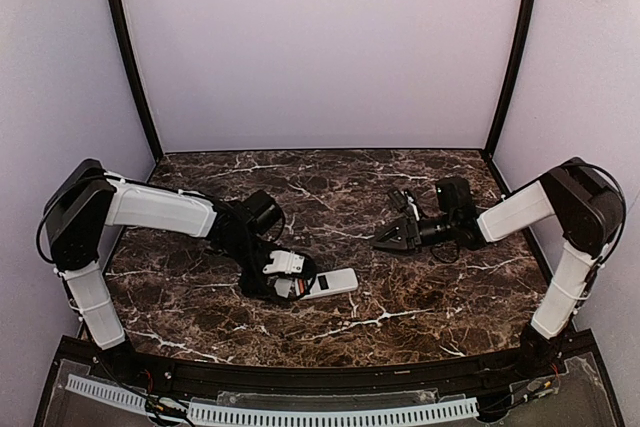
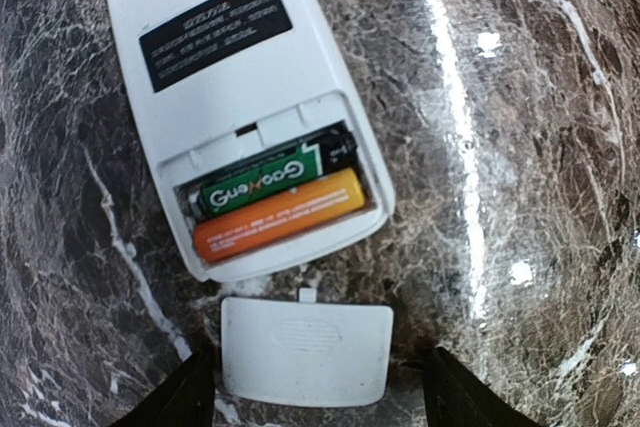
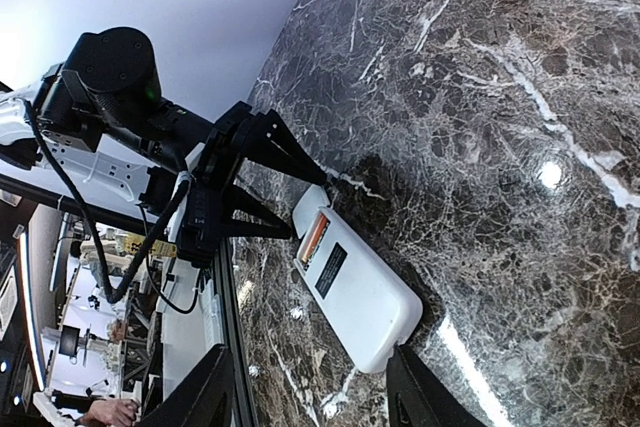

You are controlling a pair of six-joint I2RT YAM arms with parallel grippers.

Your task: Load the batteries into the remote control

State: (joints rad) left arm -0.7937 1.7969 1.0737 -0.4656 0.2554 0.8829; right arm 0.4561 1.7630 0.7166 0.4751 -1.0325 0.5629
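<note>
The white remote control lies back up on the marble table, its battery bay open. Two batteries sit side by side in the bay: a green-and-black one and an orange one. The loose white battery cover lies flat just beyond the bay end. My left gripper is open, its fingers either side of the cover with a gap on the right. In the top view the remote lies right of the left gripper. My right gripper is open and empty, apart from the remote.
The dark marble table has purple walls behind and at the sides. A black rail runs along the near edge. The left arm fills the left of the right wrist view.
</note>
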